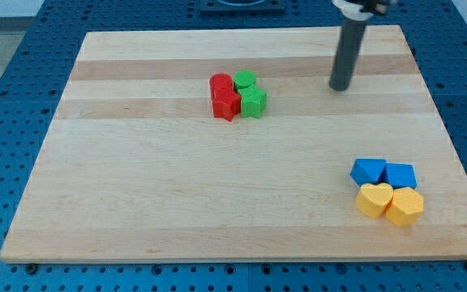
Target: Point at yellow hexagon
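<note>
The rod is standing near the board's [136, 203] top right, with my tip [340, 88] resting on bare wood, touching no block. There are no jaws on this rig, only the rod, so nothing is being held.

The yellow hexagon [404, 207] is sitting near the view's bottom right, well apart from my tip and below it, slightly to the right. It is touching the yellow heart [374, 199] on its left. The blue blocks are lying just above the pair: one blue block [369, 171] to the left, another blue block [400, 174] to the right; their exact shapes are hard to tell. The four are packing into one tight cluster.

A second cluster is sitting near the top centre: red block [220, 83], red star [226, 104], green block [245, 79], green star [254, 102]. It is lying well off the likely path, so it is probably not going to interfere.

The hexagon is showing no clear long axis; one corner is appearing to point towards the view's bottom. Judgement: the approach is calling for a downward run that stops just short of the hexagon, perhaps passing right of the blue blocks so as not to nudge them.
</note>
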Robot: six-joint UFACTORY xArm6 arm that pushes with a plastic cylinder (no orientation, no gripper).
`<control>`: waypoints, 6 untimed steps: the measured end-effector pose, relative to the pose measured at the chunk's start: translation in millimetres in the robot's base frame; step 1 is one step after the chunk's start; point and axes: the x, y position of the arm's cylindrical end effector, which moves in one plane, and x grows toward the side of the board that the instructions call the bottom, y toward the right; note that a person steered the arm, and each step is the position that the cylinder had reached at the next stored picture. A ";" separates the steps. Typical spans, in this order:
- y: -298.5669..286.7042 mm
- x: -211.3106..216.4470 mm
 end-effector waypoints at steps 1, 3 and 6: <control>26.3 37.5; 86.7 112.8; 101.7 204.9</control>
